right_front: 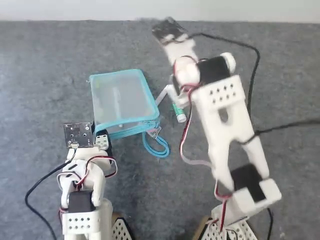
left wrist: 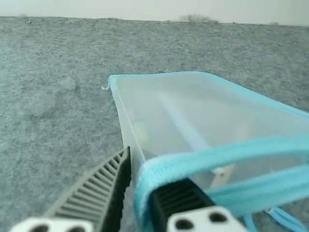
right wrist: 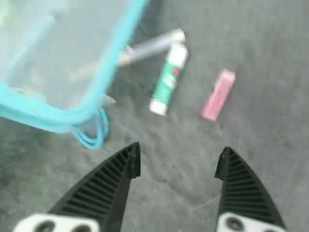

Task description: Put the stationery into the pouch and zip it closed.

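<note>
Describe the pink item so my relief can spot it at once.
Find the blue-edged pouch on the grey carpet. Beside it lie a pen and a green tube; the pink block lies beyond them, farthest from the pouch. It alone is pink, short and blocky.

a green-white tube (right wrist: 167, 79), pink eraser (right wrist: 218, 94) and pen (right wrist: 149, 46) lie loose beside the clear blue-edged pouch (right_front: 122, 102).

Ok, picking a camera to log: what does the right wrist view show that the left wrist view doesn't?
Only the right wrist view: the open right gripper, a green-and-white tube, a pink block eraser, a greyish pen. Only the left wrist view: the left gripper closed on the rim of the translucent blue-trimmed pouch. Both: that pouch and the grey carpet.
</note>
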Motion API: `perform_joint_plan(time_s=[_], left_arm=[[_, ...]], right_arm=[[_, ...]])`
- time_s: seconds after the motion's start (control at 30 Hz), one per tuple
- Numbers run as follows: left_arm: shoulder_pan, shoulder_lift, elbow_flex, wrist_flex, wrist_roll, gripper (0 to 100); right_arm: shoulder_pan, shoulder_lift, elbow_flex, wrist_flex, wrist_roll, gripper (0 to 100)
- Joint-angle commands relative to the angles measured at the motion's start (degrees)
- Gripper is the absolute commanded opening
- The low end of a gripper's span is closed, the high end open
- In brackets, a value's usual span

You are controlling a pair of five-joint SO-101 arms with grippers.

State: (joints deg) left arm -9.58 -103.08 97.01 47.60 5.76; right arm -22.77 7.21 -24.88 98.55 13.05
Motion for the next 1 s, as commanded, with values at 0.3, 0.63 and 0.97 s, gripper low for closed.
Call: perform_joint_plan(time_s=[0.3,0.63,0.97], left_arm=[[0.2,-1.0,-0.6,0.4,-0.4,1],[0.3,-1.0,-0.6,0.4,-0.4,1],[0.4,-1.1,-0.6,0.1,-0.4,1]], right_arm=[[9.8,18.4,3.9,-25.9,3.5,26.7],[10.4,24.4,3.9,-32.4,3.6,26.7],[10.9,27.6,3.9,-32.7,5.0,26.4]])
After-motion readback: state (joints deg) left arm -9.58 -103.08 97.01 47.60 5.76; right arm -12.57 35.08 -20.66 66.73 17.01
